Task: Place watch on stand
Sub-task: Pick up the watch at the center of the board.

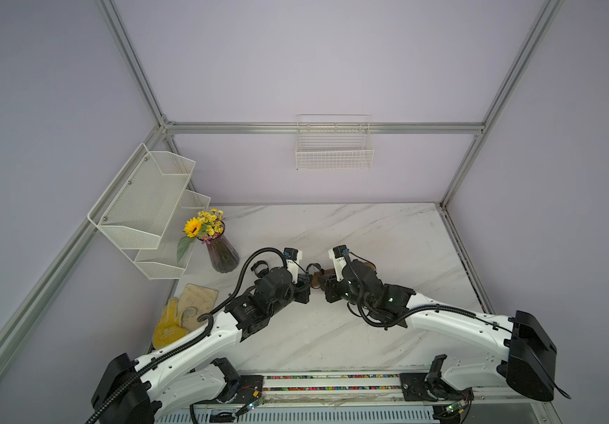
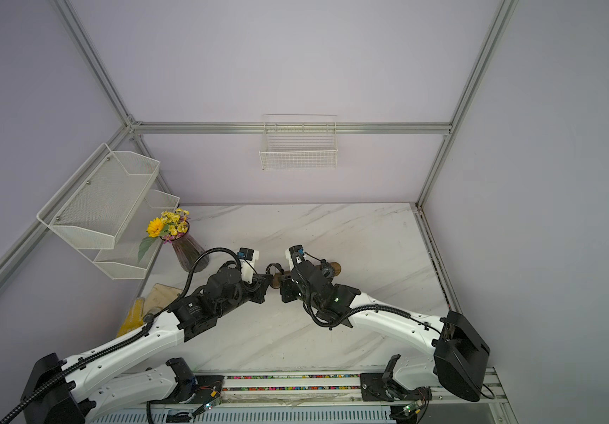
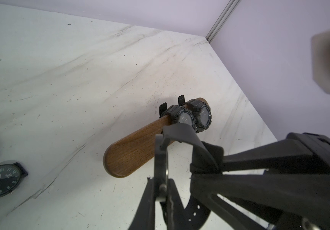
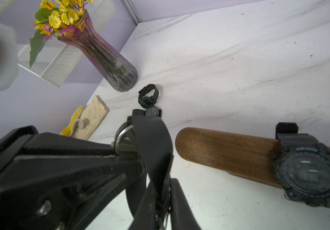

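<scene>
Bearing stand [image 3: 132, 155]: marble tabletop [image 1: 369, 235], lilac walls [image 1: 314, 55].

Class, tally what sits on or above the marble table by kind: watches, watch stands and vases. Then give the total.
Watches: 5, namely two chunky watches on the stand, two round-dial watches on the table, one black-strap watch held by the left tool and right tool.
Stand: 1
Vase: 1
Total: 7

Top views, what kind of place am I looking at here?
Probably a robotics lab cell styled as a home corner: bare aluminium frame around it, marble-look table, vase of flowers.
</scene>
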